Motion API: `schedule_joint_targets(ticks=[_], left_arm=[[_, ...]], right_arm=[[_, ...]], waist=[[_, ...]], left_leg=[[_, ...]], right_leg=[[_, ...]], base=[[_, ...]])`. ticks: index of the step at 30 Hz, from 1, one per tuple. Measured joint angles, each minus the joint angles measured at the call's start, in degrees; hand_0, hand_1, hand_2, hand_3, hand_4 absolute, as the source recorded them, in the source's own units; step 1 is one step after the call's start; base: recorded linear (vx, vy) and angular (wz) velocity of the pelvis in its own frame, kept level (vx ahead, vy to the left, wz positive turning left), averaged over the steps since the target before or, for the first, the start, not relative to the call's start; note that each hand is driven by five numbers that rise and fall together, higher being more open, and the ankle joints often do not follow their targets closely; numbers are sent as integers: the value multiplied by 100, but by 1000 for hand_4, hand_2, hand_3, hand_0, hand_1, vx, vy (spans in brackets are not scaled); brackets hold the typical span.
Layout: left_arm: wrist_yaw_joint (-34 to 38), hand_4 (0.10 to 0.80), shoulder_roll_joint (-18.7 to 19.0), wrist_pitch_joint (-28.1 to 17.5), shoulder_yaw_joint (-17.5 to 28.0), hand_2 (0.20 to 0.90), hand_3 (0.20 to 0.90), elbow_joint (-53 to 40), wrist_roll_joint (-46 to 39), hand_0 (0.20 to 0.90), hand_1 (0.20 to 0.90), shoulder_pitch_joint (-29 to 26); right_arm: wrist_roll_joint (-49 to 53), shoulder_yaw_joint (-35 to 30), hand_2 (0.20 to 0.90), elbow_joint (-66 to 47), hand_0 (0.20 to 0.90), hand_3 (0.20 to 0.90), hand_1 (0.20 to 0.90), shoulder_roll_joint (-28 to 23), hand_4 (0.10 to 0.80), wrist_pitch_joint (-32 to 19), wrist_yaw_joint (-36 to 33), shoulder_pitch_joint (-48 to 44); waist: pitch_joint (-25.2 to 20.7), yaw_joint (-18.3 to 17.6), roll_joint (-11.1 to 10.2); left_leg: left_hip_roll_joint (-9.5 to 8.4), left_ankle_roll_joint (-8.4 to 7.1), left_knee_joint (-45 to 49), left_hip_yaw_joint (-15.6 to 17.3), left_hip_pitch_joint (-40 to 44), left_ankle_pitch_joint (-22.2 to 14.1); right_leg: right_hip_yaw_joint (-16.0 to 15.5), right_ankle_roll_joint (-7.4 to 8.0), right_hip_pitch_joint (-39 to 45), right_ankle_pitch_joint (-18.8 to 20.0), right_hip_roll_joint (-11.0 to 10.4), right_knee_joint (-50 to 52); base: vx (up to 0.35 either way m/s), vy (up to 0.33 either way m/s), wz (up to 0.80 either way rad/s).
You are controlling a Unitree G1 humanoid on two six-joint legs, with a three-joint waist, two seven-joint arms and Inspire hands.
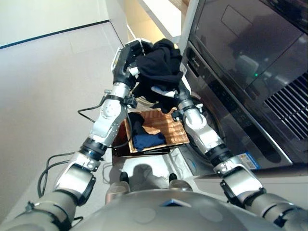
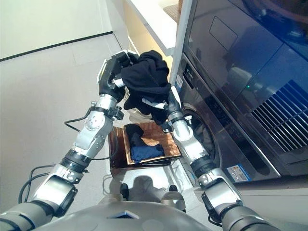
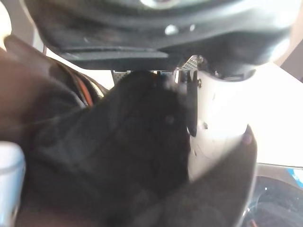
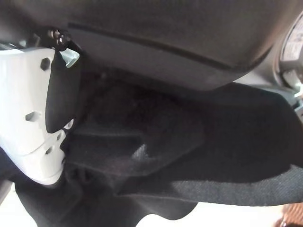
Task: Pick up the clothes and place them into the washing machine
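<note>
Nearest to us lay a wooden tray (image 1: 168, 130) on the floor (image 1: 43, 96), with a blue garment (image 1: 147, 139) and another dark piece left on it, so part of the load was not yet picked up.

Above the tray we held a bundle of black clothes (image 1: 161, 67) between both arms, lifted well clear of the floor. The left robot hand (image 1: 126, 60) pressed against the bundle's left side, and its wrist view showed black cloth packed against the thumb; we judged its fingers to be curled into the fabric. The right robot hand (image 1: 182, 94) sat under and behind the bundle. Its wrist view showed cloth filling the space past the thumb, but we could not tell how its fingers stood.

We took the step in hand to be the carry, with the clothes raised and not yet inside. Just to the right stood the dark washing machine (image 1: 240, 82), and the round door (image 1: 211, 137) showed low down beside our right forearm. The next move called for lowering and swinging the bundle right, toward that opening.

Room was tight on the right, where the machine's front edge ran close to the right arm. A pale bench (image 1: 163, 14) edge stood just beyond the bundle. The left side, over open floor, gave the freest space.
</note>
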Motion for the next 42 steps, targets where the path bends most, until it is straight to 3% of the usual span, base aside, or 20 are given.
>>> schedule_joint_targets(ticks=[18, 28, 42], left_arm=[[221, 800, 37, 1, 486, 900, 900, 125, 169, 900, 900, 188], [196, 800, 35, 9, 493, 900, 900, 242, 344, 900, 900, 494], [-320, 800, 141, 128, 601, 900, 900, 468, 487, 900, 900, 789]], right_arm=[[-9, -194, 200, 0, 200, 200, 200, -69, 300, -2, -100, -1], [-21, -311, 200, -1, 200, 200, 200, -235, 300, -1, -122, 0], [-26, -538, 200, -1, 200, 200, 200, -288, 300, -1, -119, 0]], waist=[[15, 23, 78], [21, 27, 94], [24, 32, 99]], left_leg=[[0, 0, -23, -3, -2, -1], [1, 0, -25, -10, -6, -1], [2, 0, -26, -9, -10, -3]], right_leg=[[-4, 0, 2, 0, 0, -1], [-8, 0, 1, -1, 2, -17], [-8, -2, -3, -3, 2, -20]], base=[[0, 0, 0], [0, 0, 0], [0, 0, 0]])
